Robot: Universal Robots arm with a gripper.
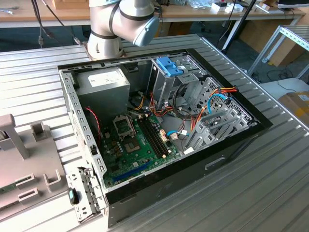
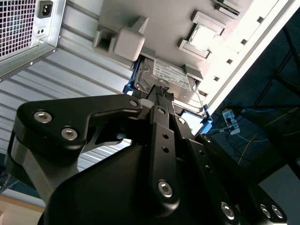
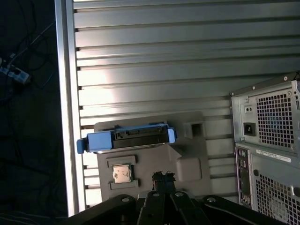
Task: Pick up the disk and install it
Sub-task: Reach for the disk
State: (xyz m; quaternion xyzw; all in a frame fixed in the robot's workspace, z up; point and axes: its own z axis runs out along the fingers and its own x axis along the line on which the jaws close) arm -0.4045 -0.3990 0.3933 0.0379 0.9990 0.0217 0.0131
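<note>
While arm [image 1: 120,21] hangs above grey fixture [image 3: 187,164], gripper [image 3: 163,177] clenched empty, disk [image 3: 126,139] lying below, apart.

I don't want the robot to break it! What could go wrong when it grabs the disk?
1. The disk sits close to the table edge, with one end past its grey holder. A crooked grab by the gripper might nudge it off.
2. Loose cables crowd the case near the cage, so the disk could snag there.
</note>
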